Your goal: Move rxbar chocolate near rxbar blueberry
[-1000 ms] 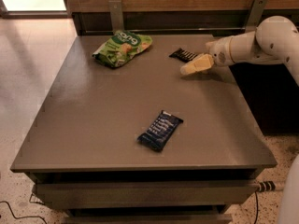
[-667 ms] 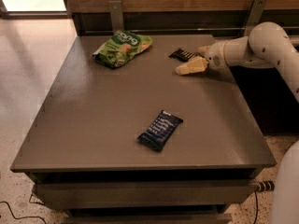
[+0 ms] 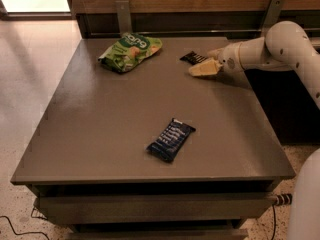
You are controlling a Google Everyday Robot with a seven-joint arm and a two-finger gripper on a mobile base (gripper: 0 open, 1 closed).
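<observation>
Camera view shows the hand (image 3: 204,63) at the far right of the surface (image 3: 100,134), just beside the rxbar chocolate (image 3: 192,58), which lies flat near the back edge. The hand is spread and holds nothing; its lower finger sits low on the near side of the bar. The rxbar blueberry (image 3: 171,139) lies well apart, toward the front centre. A green snack bag (image 3: 131,51) sits at the back left.

Hazards, as judged from this position:
- Thin, flat wrapper: closing too high would probably slip over it. Closing off-centre could push it toward the back edge.
- Weak pinch on one corner: the bar may pivot or drop during the carry.
- Release too low beside the rxbar blueberry: that bar may be nudged.
</observation>
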